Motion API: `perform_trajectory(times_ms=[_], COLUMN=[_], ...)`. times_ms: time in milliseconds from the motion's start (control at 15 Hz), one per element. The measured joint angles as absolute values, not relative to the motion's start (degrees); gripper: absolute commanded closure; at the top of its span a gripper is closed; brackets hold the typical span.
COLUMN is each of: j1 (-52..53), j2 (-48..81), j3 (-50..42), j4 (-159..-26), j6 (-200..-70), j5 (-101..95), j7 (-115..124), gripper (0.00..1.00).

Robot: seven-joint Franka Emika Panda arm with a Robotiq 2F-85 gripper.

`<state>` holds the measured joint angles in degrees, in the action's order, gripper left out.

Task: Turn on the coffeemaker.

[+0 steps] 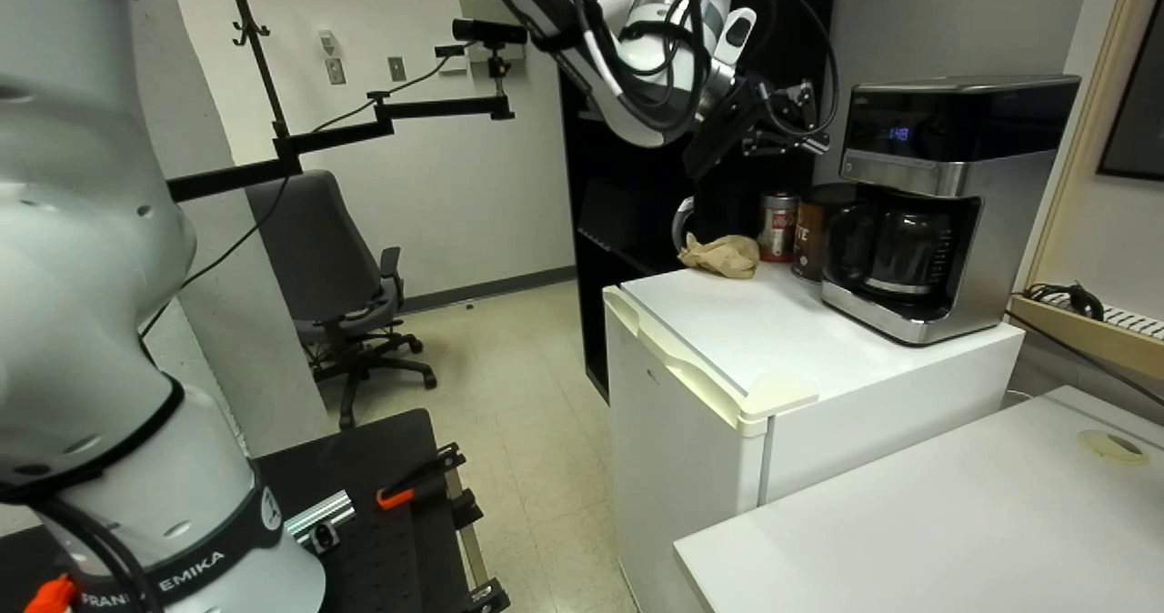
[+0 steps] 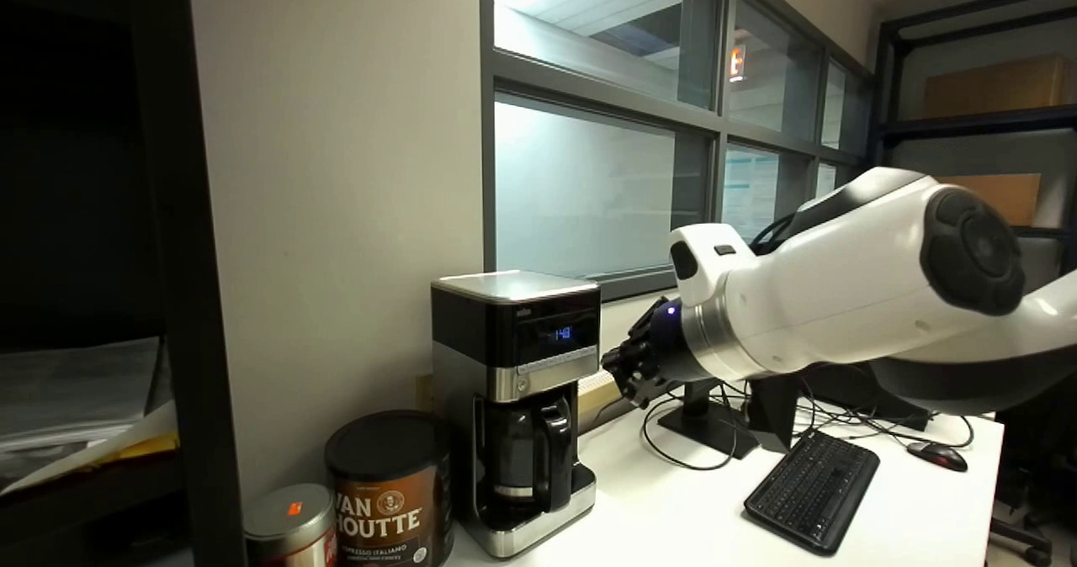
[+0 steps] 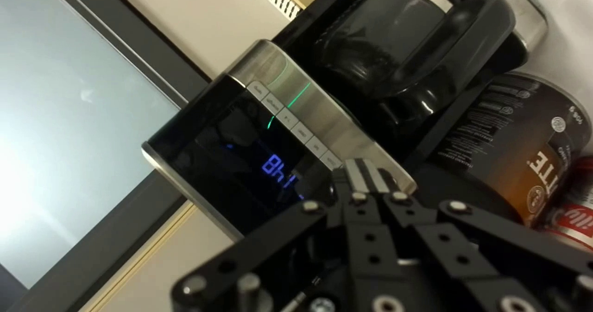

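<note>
The coffeemaker [image 1: 1014, 231] is a black and silver boxy machine upright on a white fridge top. It shows in an exterior view [image 2: 471, 323] and fills much of the wrist view [image 3: 217, 154]. Its blue display [image 2: 562, 333] is lit. A row of buttons [image 3: 296, 126] runs along the silver band, with a round button [image 2: 522, 384] at one end. The glass carafe [image 2: 515, 453] sits inside. My gripper [image 3: 363, 175] is shut and empty. It is in front of the control panel [image 1: 823, 144], apparently apart from it. Its fingertips hide the round button's end of the band in the wrist view.
A brown coffee can [image 2: 391, 500] and a red-silver can [image 1: 778, 226] stand beside the coffeemaker. A crumpled tan paper bag [image 1: 721, 256] lies near the fridge's edge. A white desk [image 1: 946, 513] adjoins, with a keyboard [image 2: 813, 490], a mouse [image 2: 937, 455] and cables.
</note>
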<state>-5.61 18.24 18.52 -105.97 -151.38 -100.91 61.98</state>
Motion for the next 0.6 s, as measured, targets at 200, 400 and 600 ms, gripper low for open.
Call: perform_trajectory(times_ms=[200,400,600], j1=[-4.19,-3.16,-2.48], j2=[23.26,27.55,30.59], j3=[18.51,18.5,18.5], j4=[-101.94,-98.94,-96.4], j6=[-148.47,-146.68,-145.81], j5=[-107.43,-111.72,-114.9], j7=[65.72,68.02,69.64], gripper=[1.0,1.0,1.0])
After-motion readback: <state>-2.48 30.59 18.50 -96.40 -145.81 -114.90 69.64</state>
